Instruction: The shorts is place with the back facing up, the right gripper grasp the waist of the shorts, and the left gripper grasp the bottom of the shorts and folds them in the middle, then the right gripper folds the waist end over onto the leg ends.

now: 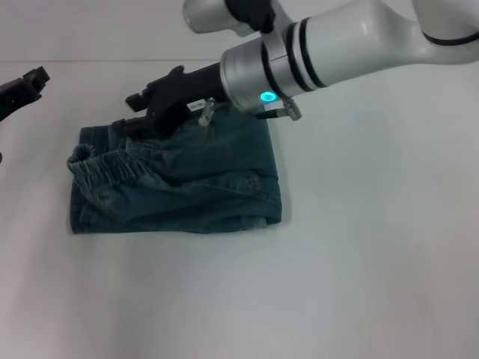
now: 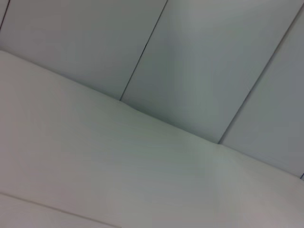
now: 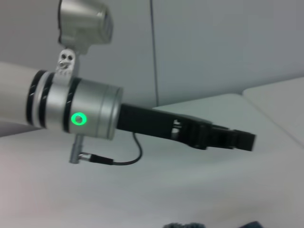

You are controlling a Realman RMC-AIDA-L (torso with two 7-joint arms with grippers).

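Observation:
The blue-green denim shorts [image 1: 187,183] lie folded into a rough rectangle on the white table. Their puckered waist end [image 1: 105,168] is at the left of the head view, and a folded edge runs along the near side. My right gripper [image 1: 135,112], black on a silver wrist with a blue ring [image 1: 267,96], reaches in from the right. It hovers over the far left corner of the shorts, partly open, with nothing visibly held. The right wrist view shows my left gripper [image 3: 237,138] from the side. My left gripper [image 1: 26,84] sits at the far left edge, off the cloth.
A white table [image 1: 359,262] spreads to the right of the shorts and in front of them. The left wrist view shows only a bare pale surface [image 2: 95,180] and panelled wall [image 2: 199,61]. A thin cable [image 3: 128,159] hangs under the silver wrist.

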